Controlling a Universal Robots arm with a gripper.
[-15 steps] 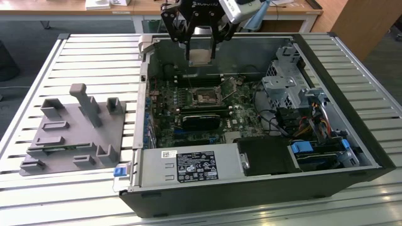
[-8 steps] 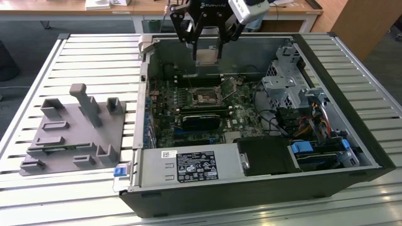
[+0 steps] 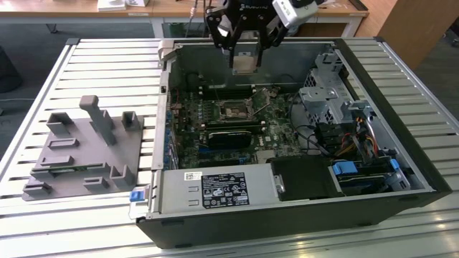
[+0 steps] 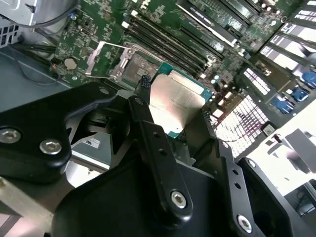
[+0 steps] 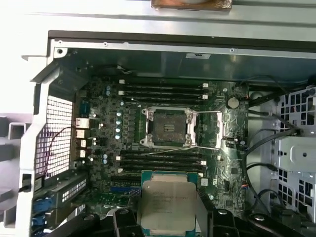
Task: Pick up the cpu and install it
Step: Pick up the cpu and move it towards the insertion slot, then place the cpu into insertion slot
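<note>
The cpu (image 3: pixel 244 64), a flat square chip with a silvery top and thin rim, hangs in the air over the far part of the open computer case (image 3: pixel 401 161). My gripper (image 3: pixel 244 56) is shut on it, one black finger on each side edge. In both wrist views the cpu (image 4: pixel 173 101) (image 5: pixel 168 205) sits between the fingers (image 4: pixel 144 84), above the green motherboard. The silver-framed socket (image 3: pixel 235 111) (image 5: pixel 168 129) (image 4: pixel 131 66) lies open below, its metal load plate (image 5: pixel 207 129) swung aside. The chip is well above the socket and not touching it.
A grey tray (image 3: pixel 79 156) with upright holders lies on the slatted table at the exterior view's left, a green memory stick (image 3: pixel 68 171) in it. Memory slots (image 5: pixel 163 91) flank the socket. Cables and a drive cage (image 3: pixel 337 107) fill the case's right side.
</note>
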